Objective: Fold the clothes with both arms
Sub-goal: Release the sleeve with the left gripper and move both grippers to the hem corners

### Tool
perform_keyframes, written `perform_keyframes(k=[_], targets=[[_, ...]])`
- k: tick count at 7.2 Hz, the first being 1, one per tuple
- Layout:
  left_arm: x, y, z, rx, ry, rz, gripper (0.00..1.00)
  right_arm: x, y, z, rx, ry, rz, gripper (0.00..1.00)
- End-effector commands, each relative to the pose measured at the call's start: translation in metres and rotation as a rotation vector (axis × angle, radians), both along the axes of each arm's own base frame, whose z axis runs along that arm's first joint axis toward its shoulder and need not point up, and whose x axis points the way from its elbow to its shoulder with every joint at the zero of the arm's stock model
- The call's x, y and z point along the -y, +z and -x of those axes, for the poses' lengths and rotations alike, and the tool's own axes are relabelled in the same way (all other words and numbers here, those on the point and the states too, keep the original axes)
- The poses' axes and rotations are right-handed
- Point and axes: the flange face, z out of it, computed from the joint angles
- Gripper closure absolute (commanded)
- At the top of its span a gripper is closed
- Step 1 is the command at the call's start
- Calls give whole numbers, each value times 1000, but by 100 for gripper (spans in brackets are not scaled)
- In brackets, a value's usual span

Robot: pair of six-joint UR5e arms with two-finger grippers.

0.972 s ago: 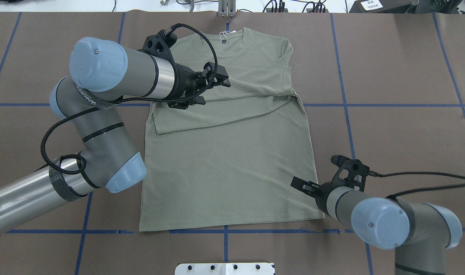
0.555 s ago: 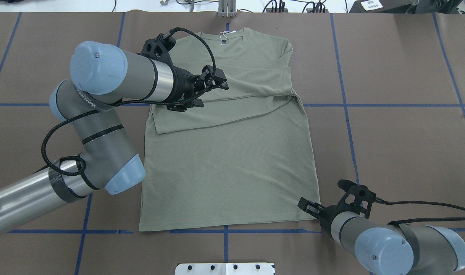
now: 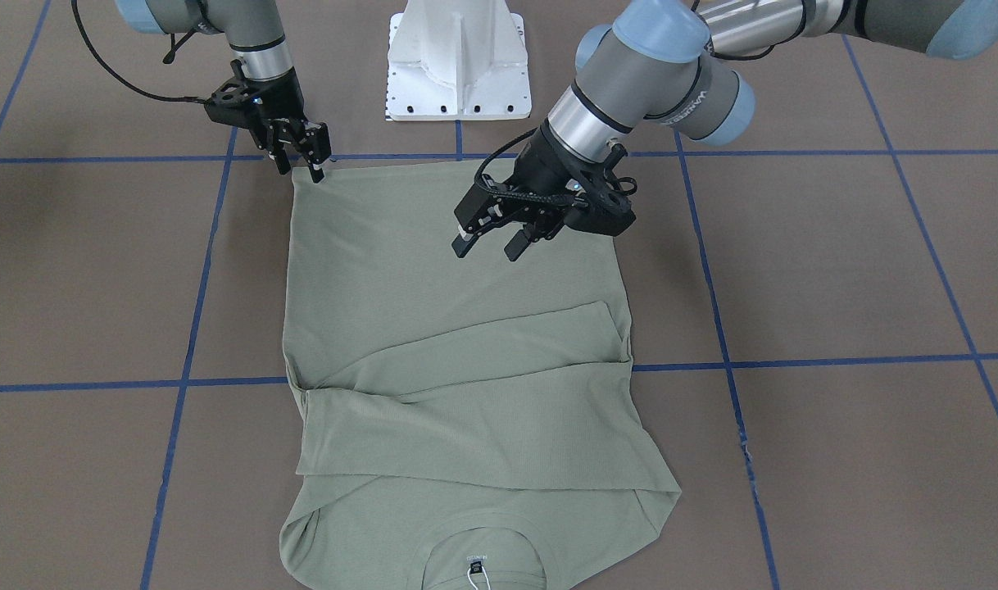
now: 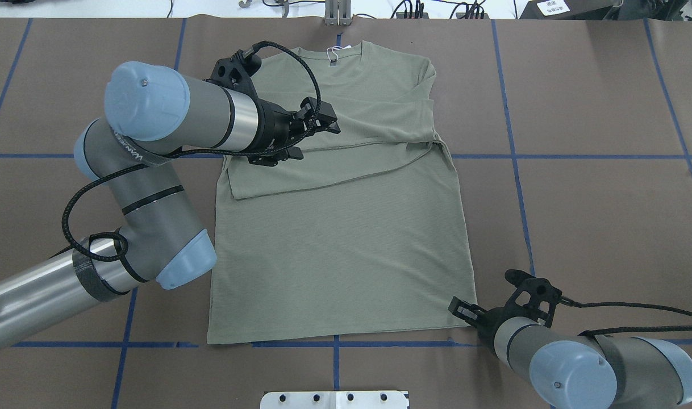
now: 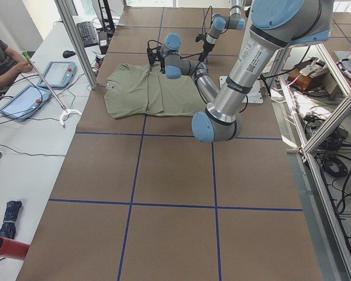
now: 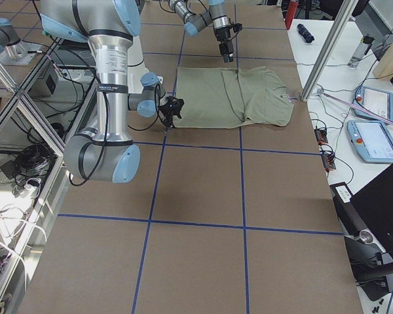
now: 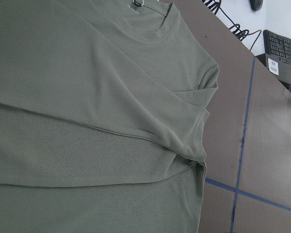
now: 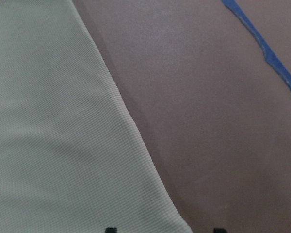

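The sage-green shirt lies flat on the brown table, with both sleeves folded across its chest and a white hang tag at the neck. My left gripper hovers open above the shirt near its left side, holding nothing. The left wrist view shows the folded sleeves below it. My right gripper stands open, low at the hem's right corner. In the right wrist view the shirt's edge runs between the two fingertips.
The white pedestal base stands at the table's near edge. Blue tape lines grid the brown surface. A metal post rises just beyond the collar. A person sits at a side table with tablets.
My right gripper has moved toward the robot along the shirt's right edge, down to the hem corner. The left gripper has barely moved and stays open.
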Motion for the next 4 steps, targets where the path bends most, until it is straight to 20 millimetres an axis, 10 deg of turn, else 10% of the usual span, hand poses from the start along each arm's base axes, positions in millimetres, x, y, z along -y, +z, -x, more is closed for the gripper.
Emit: perform_keyframes(k=[1, 2, 4], targets=[[0, 0, 0, -1, -2, 4, 11, -3, 10, -5, -20, -9, 5, 24], [1, 1, -1, 0, -2, 5, 11, -6, 10, -4, -18, -14, 7, 28], [0, 0, 0, -1, -2, 4, 11, -6, 6, -4, -3, -2, 23, 84]])
